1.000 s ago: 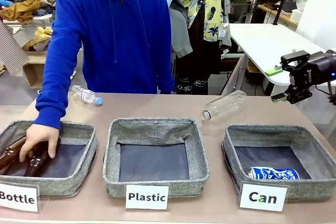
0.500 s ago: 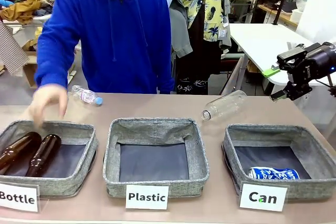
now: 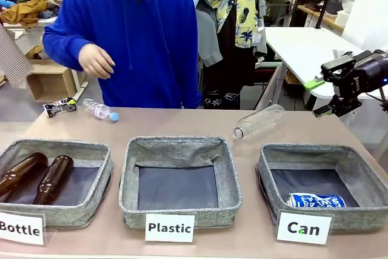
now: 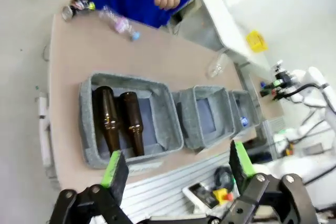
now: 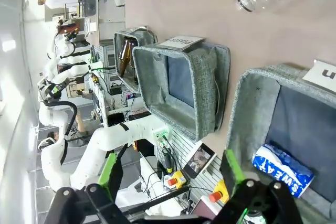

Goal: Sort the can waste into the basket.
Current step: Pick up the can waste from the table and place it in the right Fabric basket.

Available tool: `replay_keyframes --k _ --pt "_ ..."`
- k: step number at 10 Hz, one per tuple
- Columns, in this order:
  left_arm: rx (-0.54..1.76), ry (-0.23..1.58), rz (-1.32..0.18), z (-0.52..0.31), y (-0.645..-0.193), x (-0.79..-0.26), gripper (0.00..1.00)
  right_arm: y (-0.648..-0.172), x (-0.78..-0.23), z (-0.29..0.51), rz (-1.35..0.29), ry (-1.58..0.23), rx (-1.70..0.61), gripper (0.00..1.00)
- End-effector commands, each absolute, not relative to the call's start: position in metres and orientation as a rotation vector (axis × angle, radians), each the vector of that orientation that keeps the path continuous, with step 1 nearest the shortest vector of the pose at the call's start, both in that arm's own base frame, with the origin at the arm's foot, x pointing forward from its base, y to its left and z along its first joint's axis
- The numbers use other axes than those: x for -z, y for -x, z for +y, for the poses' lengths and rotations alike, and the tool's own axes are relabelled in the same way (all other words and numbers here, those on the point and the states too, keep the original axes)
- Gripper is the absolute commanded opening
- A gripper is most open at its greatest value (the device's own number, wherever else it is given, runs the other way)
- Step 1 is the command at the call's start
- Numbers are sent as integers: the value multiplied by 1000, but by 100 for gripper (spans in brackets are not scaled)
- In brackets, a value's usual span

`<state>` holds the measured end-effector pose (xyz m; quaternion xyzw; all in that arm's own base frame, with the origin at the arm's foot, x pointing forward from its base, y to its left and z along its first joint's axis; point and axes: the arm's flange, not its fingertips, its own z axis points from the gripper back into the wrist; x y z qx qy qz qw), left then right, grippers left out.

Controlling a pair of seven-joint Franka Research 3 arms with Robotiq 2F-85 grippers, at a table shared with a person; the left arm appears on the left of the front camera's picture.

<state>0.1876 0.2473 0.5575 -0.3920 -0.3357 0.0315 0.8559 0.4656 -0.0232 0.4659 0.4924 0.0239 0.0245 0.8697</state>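
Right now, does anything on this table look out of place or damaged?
Yes. A crushed can lies dented at the far left of the table, far from the Can basket that holds the blue can. A small plastic bottle and a larger plastic bottle lie outside the Plastic basket.

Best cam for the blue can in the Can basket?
Right wrist view: the blue can lies large, white lettering clear, on the dark lining of the basket. Front view has it smaller, its lower edge cut by the near wall. Left wrist view gives a tiny blue speck.
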Motion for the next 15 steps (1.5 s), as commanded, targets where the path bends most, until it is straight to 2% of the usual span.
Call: replay_keyframes --k 1,5,6,7,8,10,12,14,15 --pt "28 669 -641 207 -215 -552 100 -463 -463 -24 28 -1026 -65 100" --pt "268 451 -474 154 -251 -532 100 -463 -463 -24 28 -1026 -65 100" --pt "317 419 -457 145 -252 -525 100 -463 -463 -24 28 -1026 -65 100" --pt "295 337 -518 143 -252 -531 100 -463 -463 -24 28 -1026 -65 100" --pt "272 458 -458 144 -259 -535 100 -463 -463 -24 28 -1026 -65 100" --pt "272 458 -458 144 -259 -535 100 -463 -463 -24 28 -1026 -65 100" --pt "287 363 -514 145 -262 -540 100 -463 -463 -24 28 -1026 -65 100" --pt "452 193 -373 149 -329 -540 100 -463 -463 -24 28 -1026 -65 100" --pt "576 221 -362 147 -359 -543 100 -463 -463 -24 28 -1026 -65 100"
